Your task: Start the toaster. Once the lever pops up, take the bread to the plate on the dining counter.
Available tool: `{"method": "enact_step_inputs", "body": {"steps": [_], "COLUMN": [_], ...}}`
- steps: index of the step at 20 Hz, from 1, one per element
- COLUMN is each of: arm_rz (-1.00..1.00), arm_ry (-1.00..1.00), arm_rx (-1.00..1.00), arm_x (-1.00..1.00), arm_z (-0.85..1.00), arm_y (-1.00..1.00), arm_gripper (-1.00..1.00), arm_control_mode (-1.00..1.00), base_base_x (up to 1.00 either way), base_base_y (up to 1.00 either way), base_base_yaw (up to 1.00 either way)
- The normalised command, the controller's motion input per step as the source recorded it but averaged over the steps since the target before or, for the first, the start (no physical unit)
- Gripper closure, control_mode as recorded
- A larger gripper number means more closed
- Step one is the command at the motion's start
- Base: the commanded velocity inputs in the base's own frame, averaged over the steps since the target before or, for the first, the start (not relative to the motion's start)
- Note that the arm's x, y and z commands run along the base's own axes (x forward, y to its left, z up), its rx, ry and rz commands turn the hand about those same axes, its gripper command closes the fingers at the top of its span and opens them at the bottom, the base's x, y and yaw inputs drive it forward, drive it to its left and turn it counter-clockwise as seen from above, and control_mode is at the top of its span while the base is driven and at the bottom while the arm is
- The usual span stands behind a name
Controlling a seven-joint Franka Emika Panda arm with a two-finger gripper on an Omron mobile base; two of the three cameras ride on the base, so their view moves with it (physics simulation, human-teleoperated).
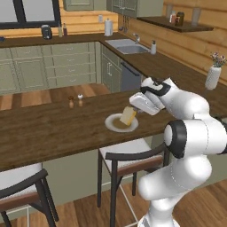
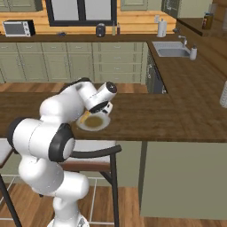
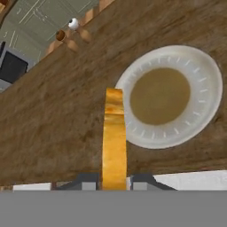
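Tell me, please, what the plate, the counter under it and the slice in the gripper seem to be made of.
The plate looks like glazed ceramic, or perhaps paper: a pale matte rim with small ridges around a tan centre. The counter looks like dark brown wood, with streaked grain and a dull finish. The slice, held on edge in the gripper, looks like toasted bread: golden-tan, with a darker mottled crust.

No readable text anywhere.
We find no words, labels, brands, numbers or signs that can be read on any surface in these three views.
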Motion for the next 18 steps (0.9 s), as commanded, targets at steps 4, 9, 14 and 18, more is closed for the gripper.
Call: {"method": "enact_step_inputs", "body": {"steps": [4, 9, 14, 18], "arm_rz": [0.00, 0.00, 0.00, 0.00], "arm_ry": [0.00, 0.00, 0.00, 0.00], "arm_rx": [0.00, -0.01, 0.00, 0.00], "arm_x": [0.41, 0.32, 0.39, 0.35], "arm_z": [-0.29, -0.41, -0.08, 0.00], "arm_y": [0.00, 0.00, 0.02, 0.18], "arm_gripper": [1.00, 1.00, 1.00, 1.00], "arm_control_mode": [-1.00, -1.00, -1.00, -1.00], "base_base_x": [0.00, 0.00, 0.00, 0.00], "base_base_y": [0.00, 0.00, 0.00, 0.00], "base_base_yaw": [0.00, 0.00, 0.00, 0.00]}}
